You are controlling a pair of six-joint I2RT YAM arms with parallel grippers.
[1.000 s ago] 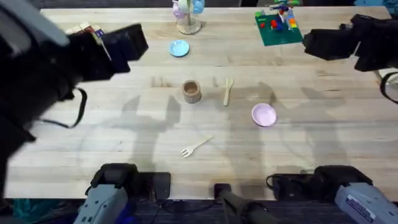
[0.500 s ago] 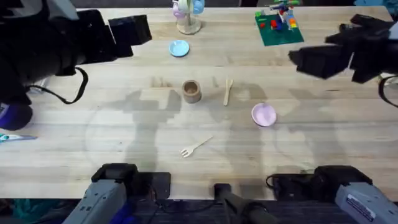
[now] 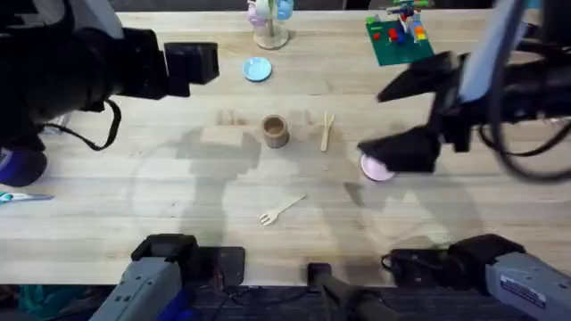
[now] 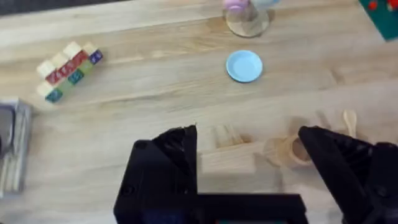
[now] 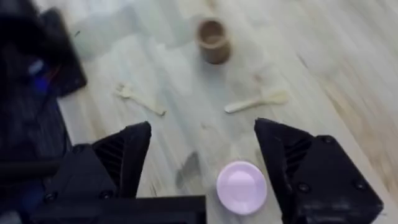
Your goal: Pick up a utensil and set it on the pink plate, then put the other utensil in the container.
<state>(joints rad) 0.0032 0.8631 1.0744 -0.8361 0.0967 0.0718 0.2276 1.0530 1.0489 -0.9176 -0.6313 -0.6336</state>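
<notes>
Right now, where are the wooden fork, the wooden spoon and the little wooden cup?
wooden fork (image 3: 282, 211), overhead view, mid-handle.
wooden spoon (image 3: 327, 131), overhead view, handle.
wooden cup (image 3: 275, 131), overhead view, side wall.

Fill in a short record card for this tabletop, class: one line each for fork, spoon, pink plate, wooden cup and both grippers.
fork: flat on the table, near edge, untouched
spoon: flat, just right of the cup
pink plate: bare, partly hidden overhead by the right arm
wooden cup: upright, mid-table
left gripper: open, holding nothing
right gripper: open, above the plate
</notes>
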